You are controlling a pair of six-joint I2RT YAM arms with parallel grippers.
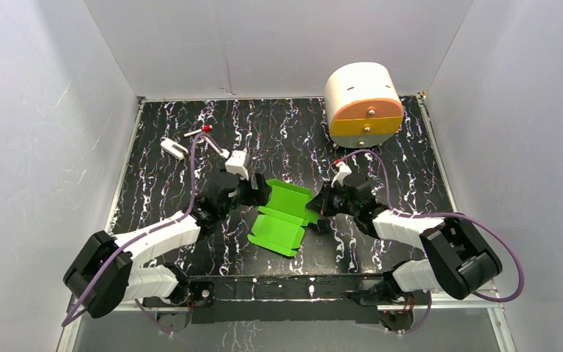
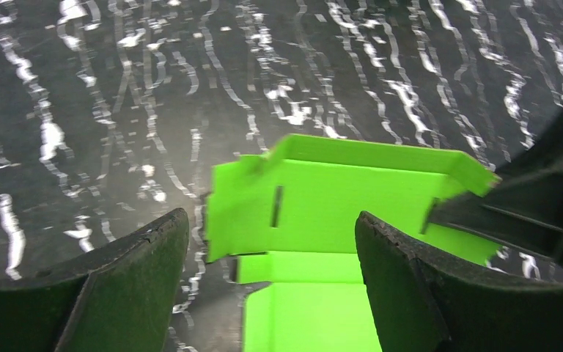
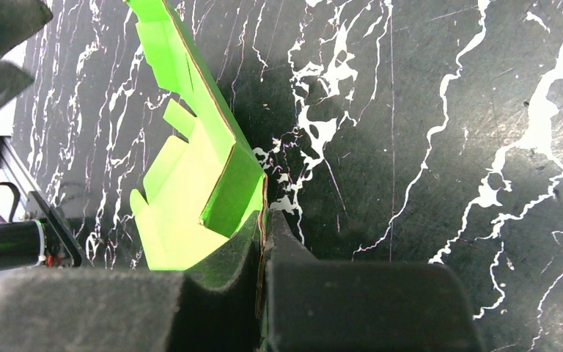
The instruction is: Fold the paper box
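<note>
Enclosure: plain white walls (image 1: 278, 44) stand on three sides of the work area.
Tabletop (image 1: 278, 132): black surface with white marble veining; carries every item listed below.
Left arm (image 1: 154, 238): reaches from the near-left base toward the centre, wrist at the left edge of the green card.
Right arm (image 1: 410, 227): reaches from the near-right base toward the centre, wrist at the right edge of the card.
Drawer unit (image 1: 363, 103): cream rounded body with orange front, at the far right of the tabletop, well apart from the card.
Paper box (image 1: 282, 216): bright green die-cut card, partly folded, at the centre of the tabletop between the two wrists. The base panel lies flat; the far panel, with a slot in it, is raised; the right-hand side panel stands up.
Left fingers (image 2: 135, 275): spread wide, in the air just short of the card's left end.
Right fingers (image 3: 359, 301): pressed together, pinching the edge of the standing side panel.
White block (image 1: 173, 149): small, lying at the far left of the tabletop.
</note>
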